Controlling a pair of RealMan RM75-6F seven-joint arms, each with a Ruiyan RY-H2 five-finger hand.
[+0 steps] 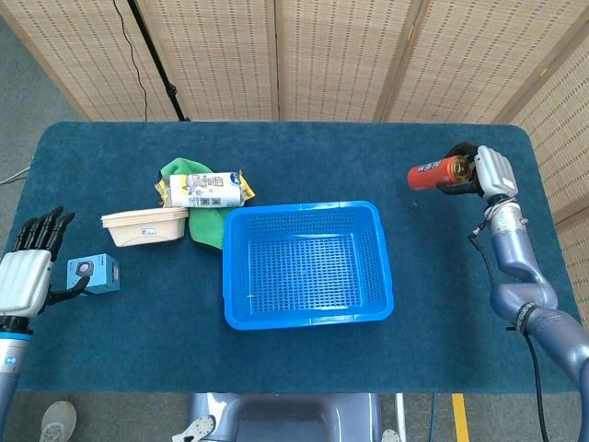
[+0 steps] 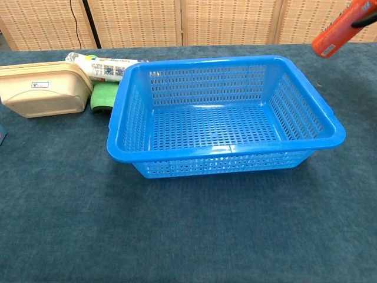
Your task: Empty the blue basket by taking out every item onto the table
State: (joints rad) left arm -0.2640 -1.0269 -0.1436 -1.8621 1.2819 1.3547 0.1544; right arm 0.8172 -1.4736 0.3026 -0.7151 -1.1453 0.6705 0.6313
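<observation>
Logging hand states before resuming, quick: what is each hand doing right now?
Left hand: open, holding nothing.
Right hand: holding the red can.

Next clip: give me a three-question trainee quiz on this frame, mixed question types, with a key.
1. True or false: the blue basket has nothing inside it.
2. Which hand holds the red can? A) left B) right C) neither
3. Fill in: the small blue box lies beside the ____ hand.

Key: 1 true. 2 B, the right hand grips the can above the table, right of the basket. 3 left: the left hand holds nothing, fingers apart.
</observation>
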